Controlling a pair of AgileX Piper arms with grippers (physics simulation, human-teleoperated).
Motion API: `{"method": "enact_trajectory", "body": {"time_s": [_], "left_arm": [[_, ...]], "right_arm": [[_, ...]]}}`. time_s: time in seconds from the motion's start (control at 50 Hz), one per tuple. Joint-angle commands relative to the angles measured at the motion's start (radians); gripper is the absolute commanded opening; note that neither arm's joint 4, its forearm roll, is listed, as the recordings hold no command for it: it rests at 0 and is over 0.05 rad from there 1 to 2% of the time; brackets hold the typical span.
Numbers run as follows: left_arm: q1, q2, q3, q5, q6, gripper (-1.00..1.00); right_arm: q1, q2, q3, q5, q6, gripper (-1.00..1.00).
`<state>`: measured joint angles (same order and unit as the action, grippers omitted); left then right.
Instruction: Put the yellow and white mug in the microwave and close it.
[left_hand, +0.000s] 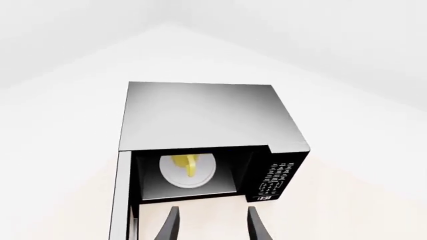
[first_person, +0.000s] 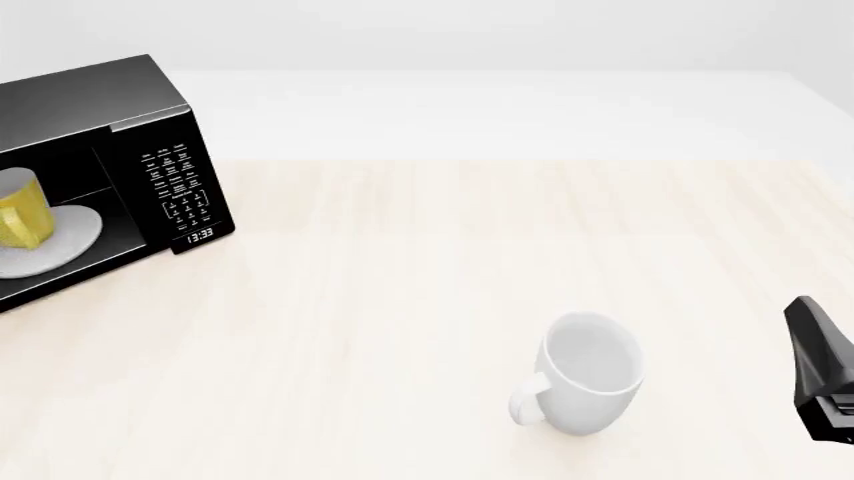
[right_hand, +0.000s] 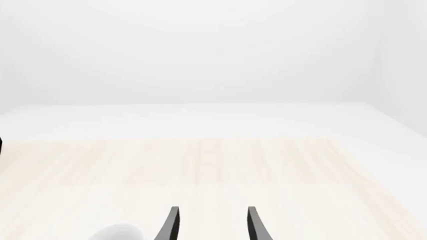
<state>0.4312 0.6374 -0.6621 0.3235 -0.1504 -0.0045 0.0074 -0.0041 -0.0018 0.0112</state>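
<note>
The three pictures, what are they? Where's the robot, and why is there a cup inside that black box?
They all show one moment, from three cameras. The robot is two arms at a wooden table; each arm ends in a claw with two fingers.

One camera looks down at the table. The black box is a microwave with its door open. On its white plate sits the yellow and white mug. A bigger white mug stands on the table, and the right arm just peeks in at the edge.

The other two cameras ride on the arms. The left claw is open, holding nothing, pointing at the microwave. The right claw is open and empty too, facing the table.
</note>
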Motion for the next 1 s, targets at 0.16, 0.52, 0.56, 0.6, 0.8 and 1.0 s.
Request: {"method": "enact_trajectory", "body": {"time_s": [0.16, 0.52, 0.56, 0.6, 0.8, 1.0], "left_arm": [[0.018, -0.048, -0.106, 0.094, 0.005, 1.0], [0.097, -0.072, -0.218, 0.187, -0.004, 1.0], [0.112, -0.069, -0.227, 0.193, -0.009, 1.0], [0.129, -0.059, -0.238, 0.203, -0.021, 1.0], [0.208, -0.035, -0.271, 0.214, -0.056, 1.0], [0.32, 0.001, -0.313, 0.23, -0.041, 1.0]], "right_arm": [[0.0, 0.0, 0.0, 0.0, 0.0, 1.0], [0.0, 0.0, 0.0, 0.0, 0.0, 1.0], [0.0, 0.0, 0.0, 0.0, 0.0, 1.0], [0.0, 0.0, 0.0, 0.0, 0.0, 1.0], [0.0, 0.0, 0.0, 0.0, 0.0, 1.0], [0.0, 0.0, 0.0, 0.0, 0.0, 1.0]]}}
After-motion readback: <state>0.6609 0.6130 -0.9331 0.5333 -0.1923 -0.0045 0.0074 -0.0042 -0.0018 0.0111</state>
